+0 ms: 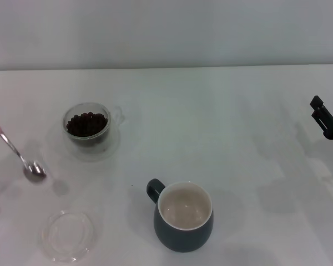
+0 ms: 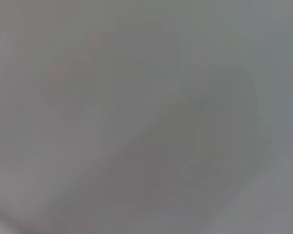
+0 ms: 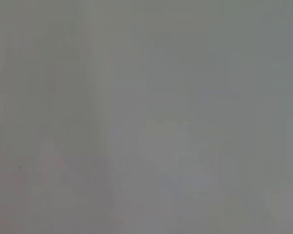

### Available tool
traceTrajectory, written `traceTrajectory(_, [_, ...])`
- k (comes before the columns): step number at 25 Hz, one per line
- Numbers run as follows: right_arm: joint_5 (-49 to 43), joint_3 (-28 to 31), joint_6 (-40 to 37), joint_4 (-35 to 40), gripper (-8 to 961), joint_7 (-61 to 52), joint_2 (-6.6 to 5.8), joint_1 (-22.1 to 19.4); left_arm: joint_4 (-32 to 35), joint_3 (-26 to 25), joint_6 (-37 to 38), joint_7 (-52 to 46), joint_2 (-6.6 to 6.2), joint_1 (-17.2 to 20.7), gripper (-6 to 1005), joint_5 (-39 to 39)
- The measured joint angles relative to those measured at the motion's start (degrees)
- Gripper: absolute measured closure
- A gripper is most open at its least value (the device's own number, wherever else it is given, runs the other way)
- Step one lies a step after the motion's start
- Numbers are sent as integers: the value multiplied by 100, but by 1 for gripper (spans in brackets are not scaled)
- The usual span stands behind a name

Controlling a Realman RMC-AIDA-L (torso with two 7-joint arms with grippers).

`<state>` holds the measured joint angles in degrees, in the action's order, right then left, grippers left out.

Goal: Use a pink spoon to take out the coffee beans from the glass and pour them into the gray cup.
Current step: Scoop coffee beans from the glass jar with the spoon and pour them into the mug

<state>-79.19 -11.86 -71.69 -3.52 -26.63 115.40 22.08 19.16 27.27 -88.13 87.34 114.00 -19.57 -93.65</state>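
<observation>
At far right, right hand (image 1: pixel 328 108) spread; left hand holds the pink spoon.

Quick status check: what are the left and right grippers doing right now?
Left gripper: out of view; the pink spoon hangs tilted at the table's left edge, held by this gripper.
Right gripper: at the right edge, jaws open, holding nothing.

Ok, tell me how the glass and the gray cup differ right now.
The glass is clear and holds coffee beans; the gray cup is opaque dark blue-gray with a cream inside and looks empty. The glass is smaller than the gray cup. The glass stands farther from the robot, to its left. Both stand upright on the table.
</observation>
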Motion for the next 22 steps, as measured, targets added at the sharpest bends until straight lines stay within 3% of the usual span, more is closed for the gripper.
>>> traceTrajectory(5, [0, 0, 1, -51, 328, 0, 0, -16, -1, -204, 81, 452, 184, -171, 864, -754])
traceTrajectory(10, [0, 1, 31, -83, 328, 0, 0, -19, -52, -170, 883, 864, 352, -713, 865, -980])
traceTrajectory(19, [5, 90, 27, -174, 328, 0, 0, -47, -350, 51, 2006, 1555, 454, -1448, 863, -941])
traceTrajectory(22, [6, 96, 39, -196, 328, 0, 0, -50, -396, 105, 2144, 1758, 466, -1527, 863, -943])
